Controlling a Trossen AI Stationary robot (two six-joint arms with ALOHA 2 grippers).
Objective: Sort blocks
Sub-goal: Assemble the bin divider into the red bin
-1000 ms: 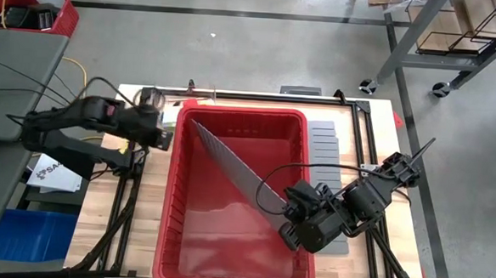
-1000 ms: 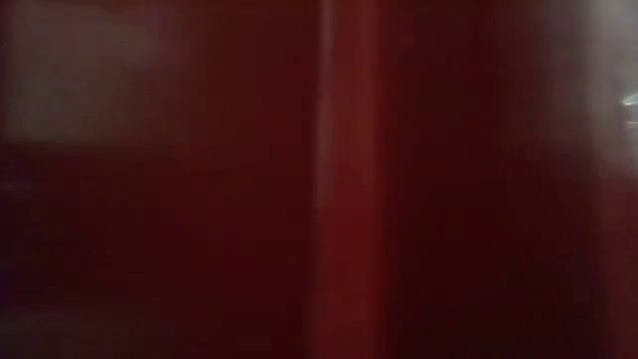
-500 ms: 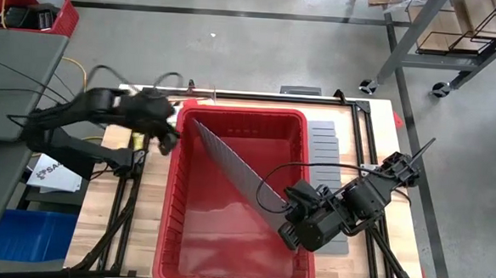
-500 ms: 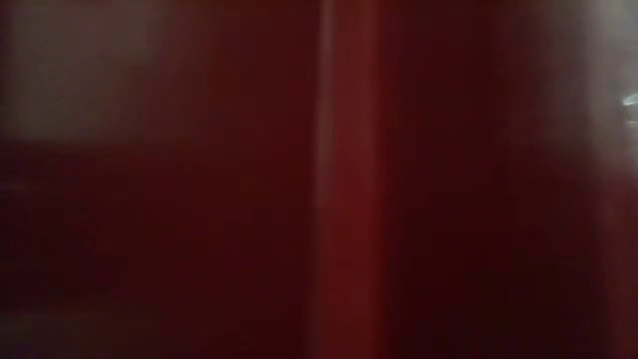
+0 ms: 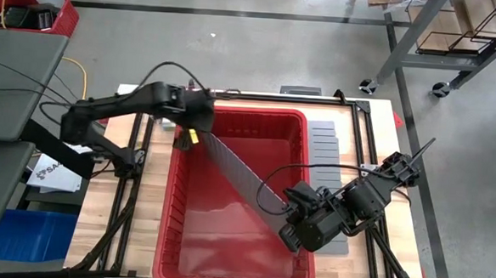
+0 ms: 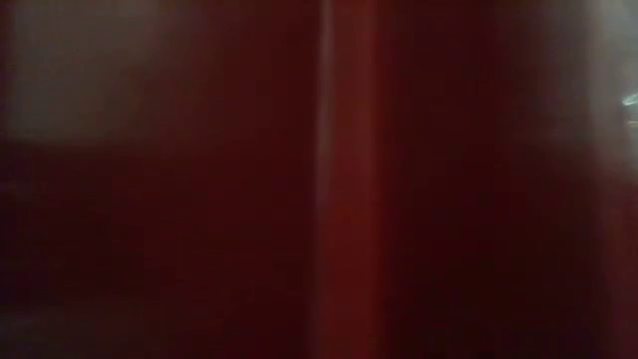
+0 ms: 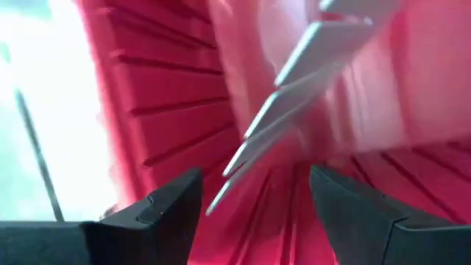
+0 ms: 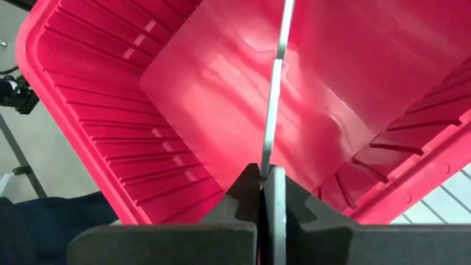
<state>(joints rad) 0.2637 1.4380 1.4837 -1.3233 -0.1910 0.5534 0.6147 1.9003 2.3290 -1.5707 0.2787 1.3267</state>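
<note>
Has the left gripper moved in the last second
Yes. The left gripper swung from outside the large red plastic bin's left wall to its far left corner, by the flat grey divider sheet's end.

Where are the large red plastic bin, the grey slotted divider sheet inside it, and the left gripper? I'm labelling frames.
large red plastic bin point(image 5: 234, 276): high view, near rim.
grey slotted divider sheet point(image 5: 234, 166): high view, mid-sheet.
left gripper point(image 7: 254, 210): left wrist view, between fingertips.
</note>
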